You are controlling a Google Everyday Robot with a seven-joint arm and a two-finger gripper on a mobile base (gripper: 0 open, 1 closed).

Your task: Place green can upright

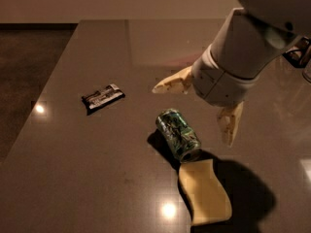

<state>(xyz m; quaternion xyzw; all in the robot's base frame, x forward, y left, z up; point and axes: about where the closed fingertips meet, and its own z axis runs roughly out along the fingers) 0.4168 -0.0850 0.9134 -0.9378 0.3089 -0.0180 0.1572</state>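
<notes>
The green can (178,134) lies on its side on the dark table (97,178), its silver top towards the lower right, touching or nearly touching the pale yellow sponge (204,192). My gripper (192,113) hangs above the can, slightly up and to its right. It is open and empty: one cream finger (172,83) points left, the other finger (229,123) points down to the right of the can. The white arm fills the upper right.
A flat black-and-white packet (102,97) lies to the left of the can. The table's left edge (43,93) runs diagonally beside the darker floor. A dark object (297,52) sits at the far right edge.
</notes>
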